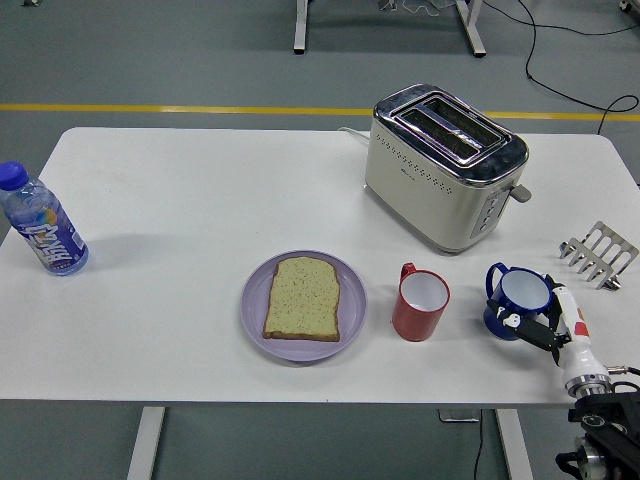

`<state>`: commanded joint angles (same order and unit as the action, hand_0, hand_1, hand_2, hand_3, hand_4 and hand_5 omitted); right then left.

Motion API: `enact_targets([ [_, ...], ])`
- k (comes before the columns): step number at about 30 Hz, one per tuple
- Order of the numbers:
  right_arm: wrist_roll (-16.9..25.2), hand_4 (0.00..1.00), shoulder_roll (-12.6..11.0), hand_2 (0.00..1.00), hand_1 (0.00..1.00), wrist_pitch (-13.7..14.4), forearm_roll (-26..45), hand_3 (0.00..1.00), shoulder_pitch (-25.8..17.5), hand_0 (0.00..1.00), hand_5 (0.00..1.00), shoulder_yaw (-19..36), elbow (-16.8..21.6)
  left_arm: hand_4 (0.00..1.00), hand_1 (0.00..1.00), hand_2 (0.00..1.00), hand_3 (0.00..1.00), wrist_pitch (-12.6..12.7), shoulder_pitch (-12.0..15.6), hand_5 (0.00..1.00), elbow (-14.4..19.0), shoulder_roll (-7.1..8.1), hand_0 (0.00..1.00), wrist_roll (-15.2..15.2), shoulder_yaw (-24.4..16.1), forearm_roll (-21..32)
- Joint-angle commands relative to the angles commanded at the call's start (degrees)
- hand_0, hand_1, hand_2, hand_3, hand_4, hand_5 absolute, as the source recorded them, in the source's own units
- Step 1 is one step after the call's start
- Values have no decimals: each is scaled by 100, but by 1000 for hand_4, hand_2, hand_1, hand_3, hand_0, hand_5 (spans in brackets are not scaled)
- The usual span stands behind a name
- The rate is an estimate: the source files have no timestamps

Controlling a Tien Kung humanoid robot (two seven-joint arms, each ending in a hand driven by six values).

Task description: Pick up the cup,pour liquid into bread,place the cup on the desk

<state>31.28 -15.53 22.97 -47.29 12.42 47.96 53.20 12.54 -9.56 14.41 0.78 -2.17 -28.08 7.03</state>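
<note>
A blue cup with a white inside stands on the white table at the right. My right hand comes in from the lower right corner, and its black fingers are curled against the cup's near side, holding it. A slice of bread lies flat on a purple plate at the table's front middle. A red cup stands upright between the plate and the blue cup. My left hand does not show.
A cream toaster stands behind the cups. A metal toast rack sits at the right edge. A water bottle with a blue cap stands at the far left.
</note>
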Motion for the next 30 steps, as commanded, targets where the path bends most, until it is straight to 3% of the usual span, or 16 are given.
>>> enact_targets([
  [24,-86,737,9,583,460,-50,-181,627,-7,500,2,-31,-47,396,756,773,611,-8,0,998,1,21,690,-11,-20,-46],
  [25,-92,767,9,605,475,-48,-195,702,-6,525,2,-33,-46,396,756,773,611,-10,0,998,1,22,690,-10,-16,-41],
  [30,-103,767,9,605,475,-39,-228,702,-3,525,2,-34,-39,396,756,773,611,-17,-2,998,0,26,690,-3,2,-17],
])
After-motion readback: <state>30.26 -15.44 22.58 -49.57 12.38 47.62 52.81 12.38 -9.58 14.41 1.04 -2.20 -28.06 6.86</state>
